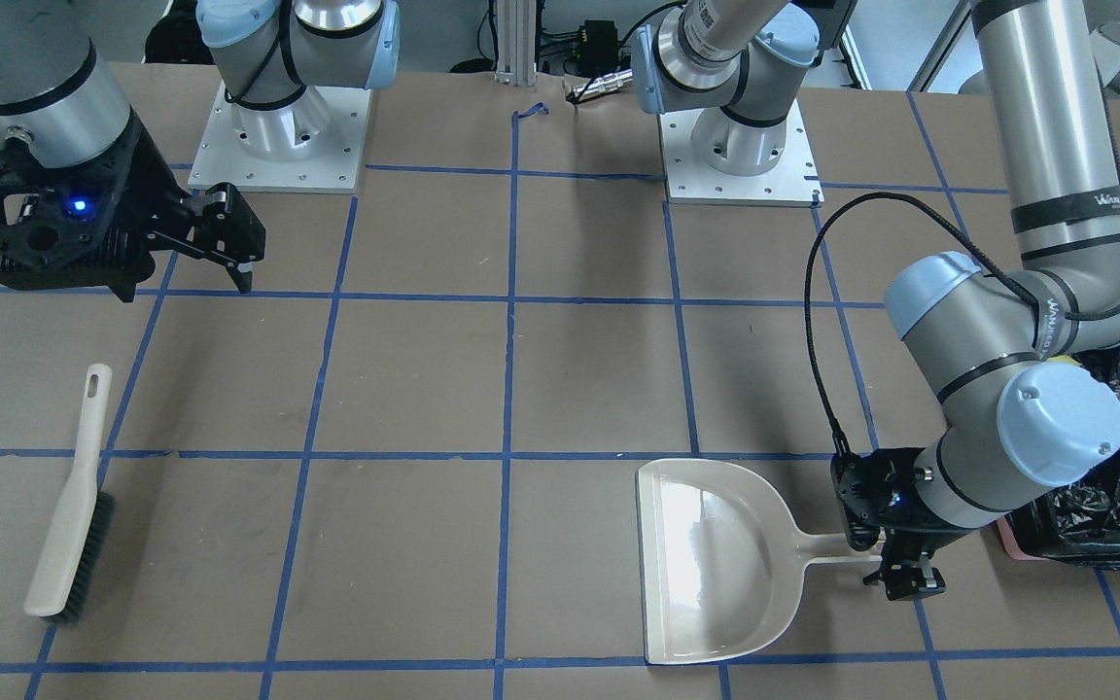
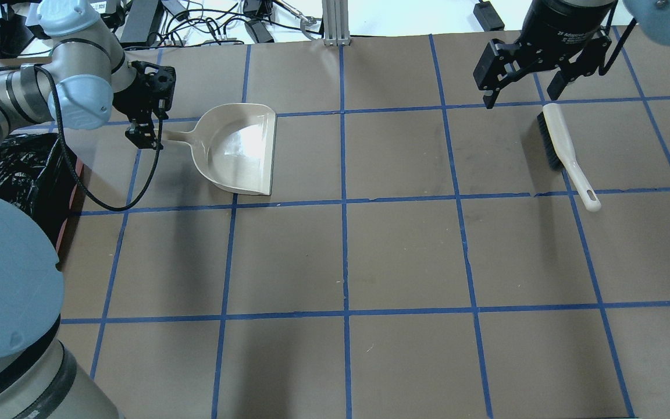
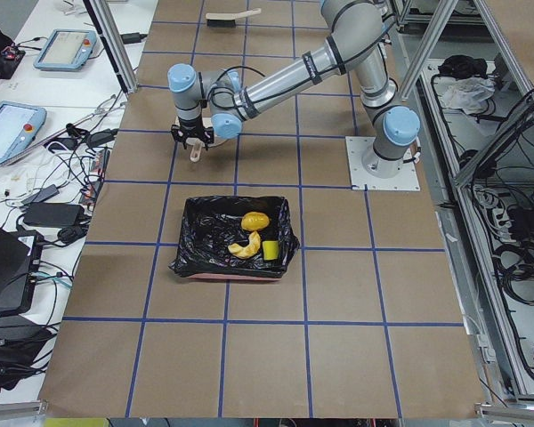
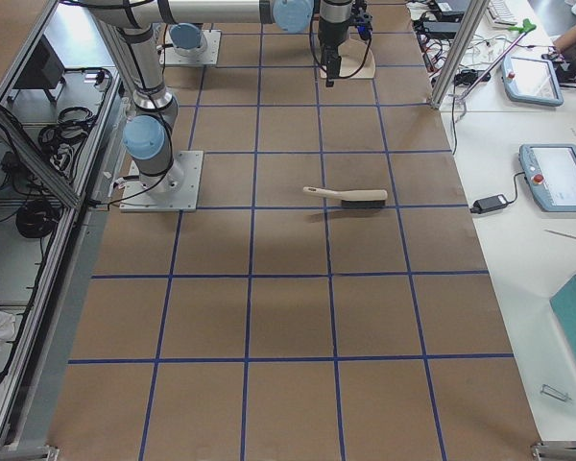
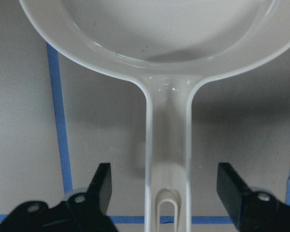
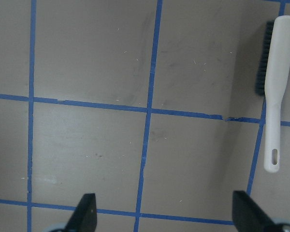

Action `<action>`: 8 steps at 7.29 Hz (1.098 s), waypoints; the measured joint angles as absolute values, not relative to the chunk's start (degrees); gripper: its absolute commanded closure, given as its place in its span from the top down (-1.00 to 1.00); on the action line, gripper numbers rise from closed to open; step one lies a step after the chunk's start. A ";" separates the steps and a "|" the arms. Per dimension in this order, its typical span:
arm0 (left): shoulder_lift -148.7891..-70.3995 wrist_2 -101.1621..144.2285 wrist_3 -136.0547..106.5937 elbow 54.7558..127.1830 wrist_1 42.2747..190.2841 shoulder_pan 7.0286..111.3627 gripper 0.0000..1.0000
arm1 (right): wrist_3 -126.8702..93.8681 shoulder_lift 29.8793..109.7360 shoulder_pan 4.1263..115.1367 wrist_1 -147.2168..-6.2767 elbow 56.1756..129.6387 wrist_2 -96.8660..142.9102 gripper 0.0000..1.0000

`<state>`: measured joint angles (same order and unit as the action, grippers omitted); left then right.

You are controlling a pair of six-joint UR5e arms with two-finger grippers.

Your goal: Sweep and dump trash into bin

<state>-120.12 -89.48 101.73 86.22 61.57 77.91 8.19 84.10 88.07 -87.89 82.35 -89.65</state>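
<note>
The trash [image 3: 249, 233] lay in the bin [image 3: 200, 222], so the job looked nearly done. The left pincer [image 5: 164, 169] stood wide open above the handle of the empty dustpan [image 2: 241, 148], gripping nothing. The right pincer [image 6: 164, 197] hung open, empty too.

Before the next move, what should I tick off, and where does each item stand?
1. All trash inside the bin: ok, three pieces lie in it.
2. The dustpan emptied: ok, nothing in it.
3. The left gripper off the handle: ok, open, above it, not touching.
4. The brush set down: ok, lies flat, untouched.
5. The right gripper empty: ok, open, apart from the brush.
</note>
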 measured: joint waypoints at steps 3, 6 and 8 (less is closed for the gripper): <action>-114.58 -89.74 92.32 86.20 69.89 78.16 1.00 | 8.26 84.12 88.07 -87.97 82.35 -89.67 1.00; -103.32 -90.25 65.83 86.57 83.49 78.33 1.00 | 8.26 84.14 88.07 -88.01 82.35 -89.73 1.00; -95.14 -89.94 52.54 86.77 93.64 78.60 1.00 | 8.20 84.12 88.07 -87.98 82.35 -89.74 1.00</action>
